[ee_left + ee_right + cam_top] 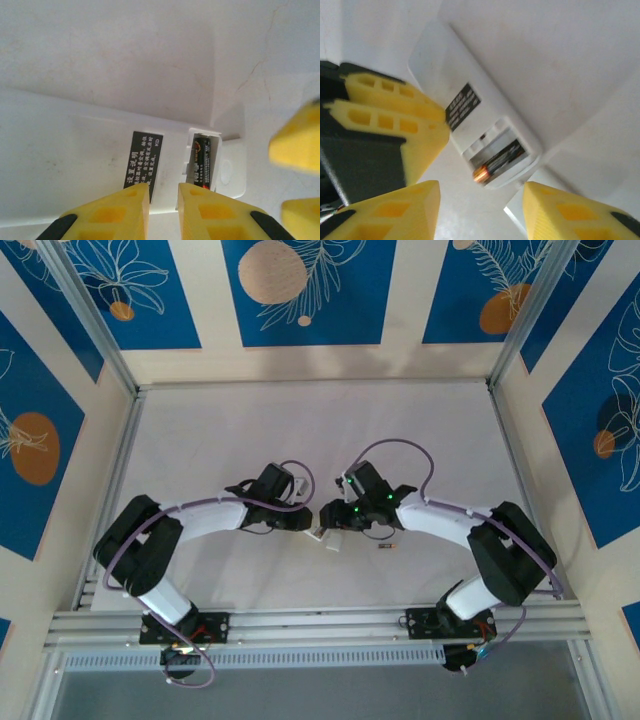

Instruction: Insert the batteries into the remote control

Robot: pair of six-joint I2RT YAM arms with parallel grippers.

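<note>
Left hand (164, 194) is narrow, fingertips on the near long edge of the remote control (75, 160), just below its black label (144, 160); cannot tell if it actually clamps it. Right hand (481, 202) is wide and holds nothing, hovering just beside the remote's open end. The remote lies back-up at the middle of the counter (300, 430), between the two hands. Its battery bay is uncovered, with one battery (499, 161) in it, gold end toward the left hand. A second battery (385, 548) lies loose on the counter near the right arm. A small white cover piece (233, 172) lies against the remote's end.
</note>
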